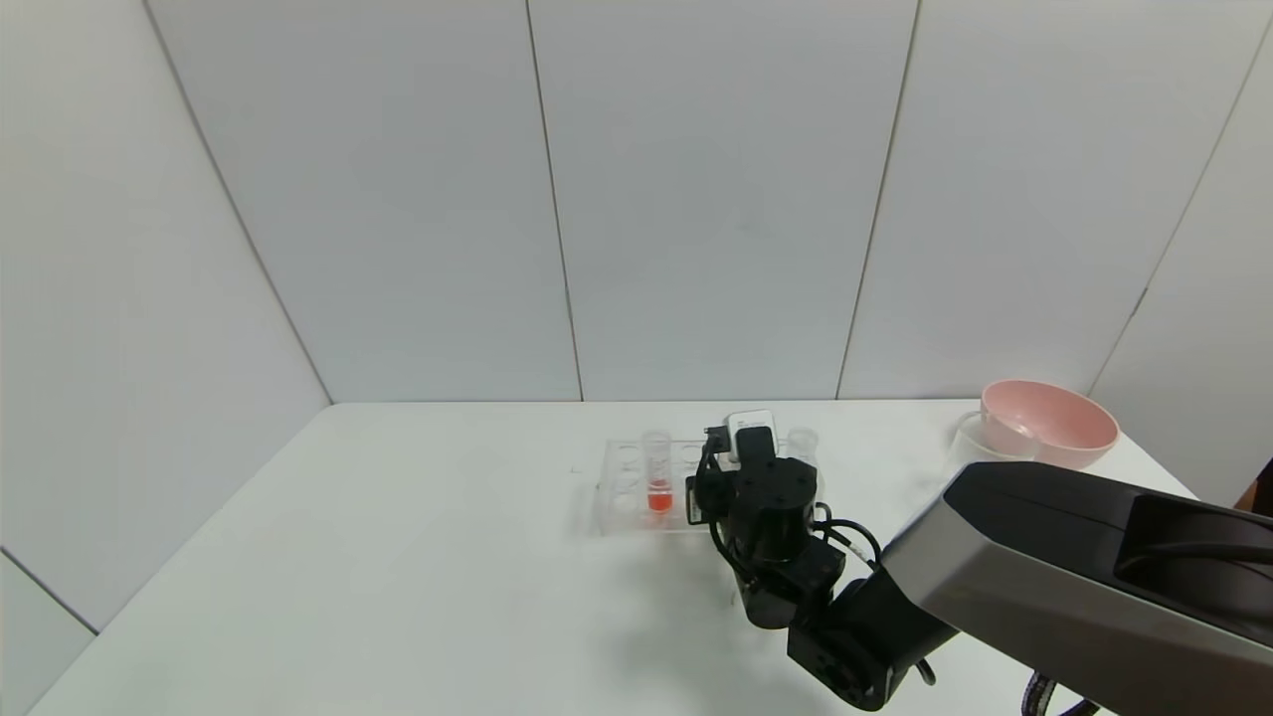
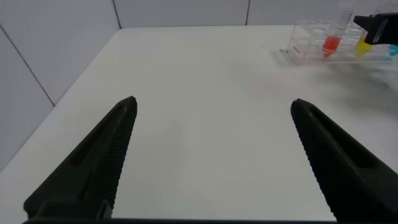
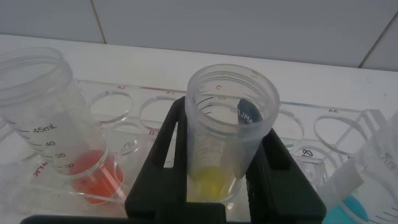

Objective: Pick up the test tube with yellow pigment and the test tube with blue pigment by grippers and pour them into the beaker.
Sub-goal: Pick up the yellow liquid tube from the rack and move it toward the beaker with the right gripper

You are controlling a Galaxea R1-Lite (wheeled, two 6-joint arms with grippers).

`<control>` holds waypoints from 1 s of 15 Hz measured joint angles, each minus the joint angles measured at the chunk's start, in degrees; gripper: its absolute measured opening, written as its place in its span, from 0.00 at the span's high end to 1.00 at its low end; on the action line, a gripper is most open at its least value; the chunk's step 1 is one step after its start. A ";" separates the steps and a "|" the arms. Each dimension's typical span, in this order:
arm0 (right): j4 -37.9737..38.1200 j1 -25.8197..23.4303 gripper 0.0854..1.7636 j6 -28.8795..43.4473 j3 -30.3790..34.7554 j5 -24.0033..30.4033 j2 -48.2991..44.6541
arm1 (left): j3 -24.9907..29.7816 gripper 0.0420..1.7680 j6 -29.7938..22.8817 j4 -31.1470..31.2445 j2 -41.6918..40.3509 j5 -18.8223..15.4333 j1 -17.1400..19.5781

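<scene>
The test tube with yellow pigment (image 3: 232, 124) stands upright in the clear rack (image 3: 298, 118). The test tube with blue pigment (image 3: 357, 193) stands just beside it. The beaker (image 1: 980, 447) touches the pink bowl (image 1: 1049, 423).

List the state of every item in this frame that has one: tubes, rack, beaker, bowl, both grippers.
Yellow tube: upright in rack, gripped, a little liquid.
Orange-red tube: upright in rack, untouched.
Blue tube: in rack beside the yellow one, untouched.
Rack: on table, several holes vacant.
Beaker: upright beside bowl; contents unclear.
Pink bowl: upright.
Right gripper: shut on yellow tube.
Left gripper: open, holding nothing.
</scene>
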 joint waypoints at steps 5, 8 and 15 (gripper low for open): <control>-0.18 -0.52 0.70 -0.95 0.20 0.01 -0.22 | 0.00 0.00 0.00 0.00 0.00 0.02 0.00; -0.10 -0.71 0.70 -1.15 0.20 0.01 -0.38 | 0.00 0.00 0.00 0.00 0.00 0.02 0.00; -0.22 -0.73 0.70 -2.86 1.57 -0.11 -3.50 | 0.00 0.00 0.00 0.00 0.00 0.02 0.00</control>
